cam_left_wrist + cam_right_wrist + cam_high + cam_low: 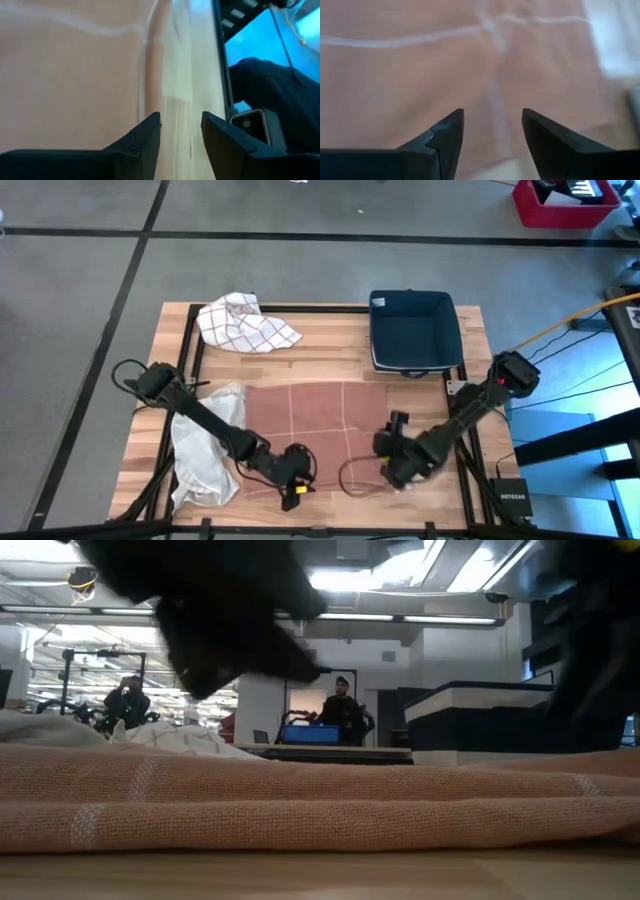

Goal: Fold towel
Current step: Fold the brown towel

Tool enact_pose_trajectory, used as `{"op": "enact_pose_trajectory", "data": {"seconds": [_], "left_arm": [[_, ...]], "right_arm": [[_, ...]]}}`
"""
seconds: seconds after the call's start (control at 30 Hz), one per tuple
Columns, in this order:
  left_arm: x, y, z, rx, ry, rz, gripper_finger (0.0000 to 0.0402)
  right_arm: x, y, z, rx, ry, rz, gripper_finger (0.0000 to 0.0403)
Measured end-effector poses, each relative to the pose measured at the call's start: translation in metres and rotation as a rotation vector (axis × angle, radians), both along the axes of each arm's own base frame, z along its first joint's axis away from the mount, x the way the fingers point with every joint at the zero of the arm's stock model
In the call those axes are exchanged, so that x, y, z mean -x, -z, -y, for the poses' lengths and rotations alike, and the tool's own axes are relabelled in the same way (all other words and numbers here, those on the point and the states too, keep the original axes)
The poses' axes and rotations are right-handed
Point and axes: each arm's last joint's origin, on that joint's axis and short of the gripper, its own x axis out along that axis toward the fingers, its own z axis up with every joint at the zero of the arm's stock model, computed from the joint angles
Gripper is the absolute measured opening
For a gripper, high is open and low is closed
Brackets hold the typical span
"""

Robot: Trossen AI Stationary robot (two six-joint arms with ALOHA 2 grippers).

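Both arms are working at the table's (330, 330) near edge, lining up on the near hem of the pink towel (315, 415), which is lying flat in the middle of the table, so the first fold looks just about to begin. Next, each gripper needs lowering onto a near corner and pinching it. The left gripper (181, 131) is hanging with fingers parted, gripping nothing; the right gripper (492, 129) is hovering spread wider above the cloth, likewise empty

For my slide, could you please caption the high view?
Both open grippers, left and right, poised over the pink towel's near edge.
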Motion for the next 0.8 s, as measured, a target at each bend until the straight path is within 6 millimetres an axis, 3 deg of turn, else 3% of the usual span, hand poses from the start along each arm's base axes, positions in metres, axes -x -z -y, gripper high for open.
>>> {"op": "enact_pose_trajectory", "data": {"seconds": [0.2, 0.37, 0.57, 0.8], "left_arm": [[0.003, 0.006, 0.0, 0.035, -0.061, -0.075, 0.0135], [0.012, 0.015, -0.002, -0.012, -0.073, -0.187, 0.0135], [0.023, 0.023, -0.005, -0.047, -0.089, -0.33, 0.0135], [0.037, 0.024, 0.006, -0.083, -0.083, -0.378, 0.0135]], "right_arm": [[-0.002, 0.027, 0.033, -0.037, 0.009, -0.133, 0.0204], [0.001, 0.044, 0.048, -0.116, 0.022, -0.141, 0.0204], [0.005, 0.044, 0.059, -0.034, 0.061, -0.178, 0.0204], [0.012, 0.038, 0.065, 0.007, 0.082, -0.208, 0.0204]]}}
